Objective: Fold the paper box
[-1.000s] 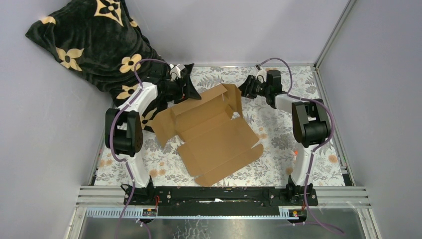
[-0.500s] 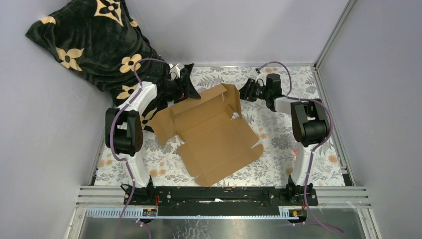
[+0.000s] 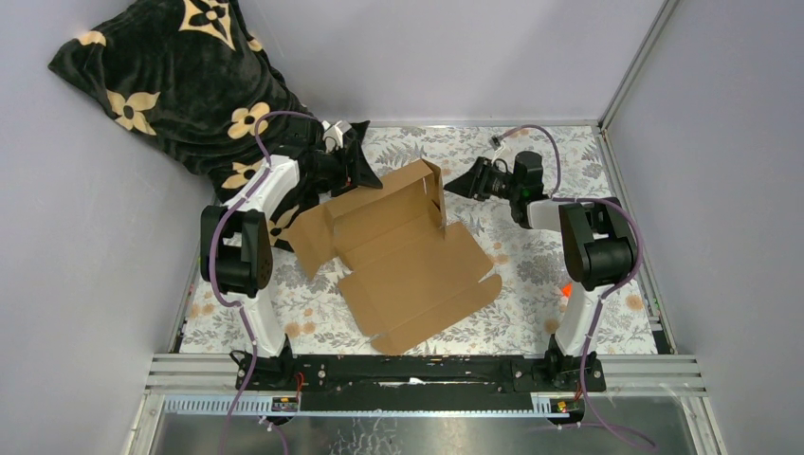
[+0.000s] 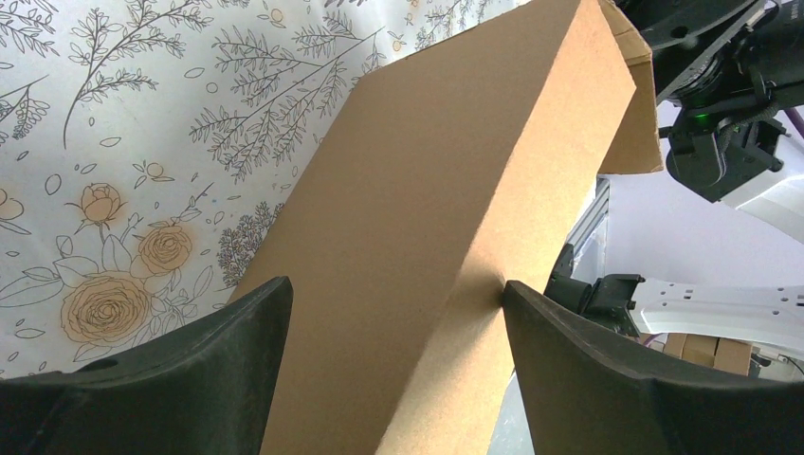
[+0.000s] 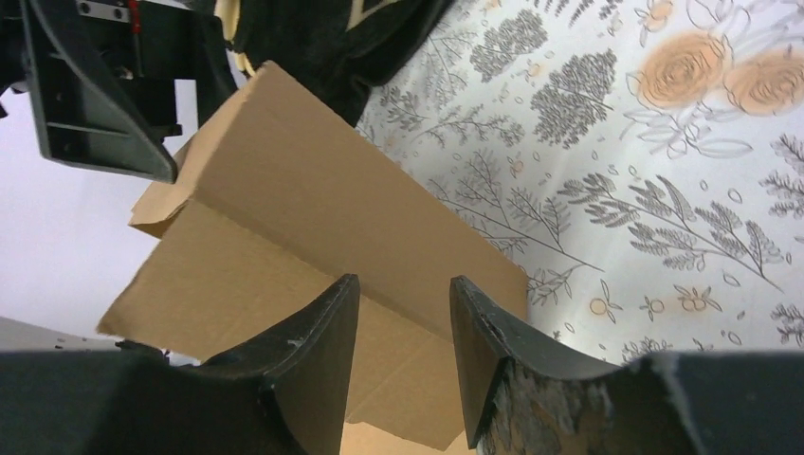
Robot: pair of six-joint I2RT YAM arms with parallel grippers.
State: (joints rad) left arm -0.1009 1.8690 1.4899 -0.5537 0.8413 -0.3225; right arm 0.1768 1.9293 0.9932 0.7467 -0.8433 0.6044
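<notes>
The paper box (image 3: 408,256) is brown cardboard lying partly folded in the middle of the table, its rear wall and right flap (image 3: 436,190) raised. My left gripper (image 3: 365,161) stands open behind the rear wall at the back left. In the left wrist view, that wall (image 4: 427,190) runs across in front of the wide-apart jaws of my left gripper (image 4: 393,294). My right gripper (image 3: 453,188) points at the raised right flap from the right. In the right wrist view its jaws (image 5: 403,284) are partly open with nothing between them and the cardboard (image 5: 284,190) just beyond.
A black cushion with tan flowers (image 3: 171,85) is piled at the back left corner, close behind the left arm. A small orange marker (image 3: 566,289) lies on the floral tablecloth (image 3: 531,265) by the right arm. Grey walls and metal rails (image 3: 626,76) enclose the table.
My right arm has swung its gripper toward the box's right flap, which now stands more upright and further left. The left arm has not moved.
</notes>
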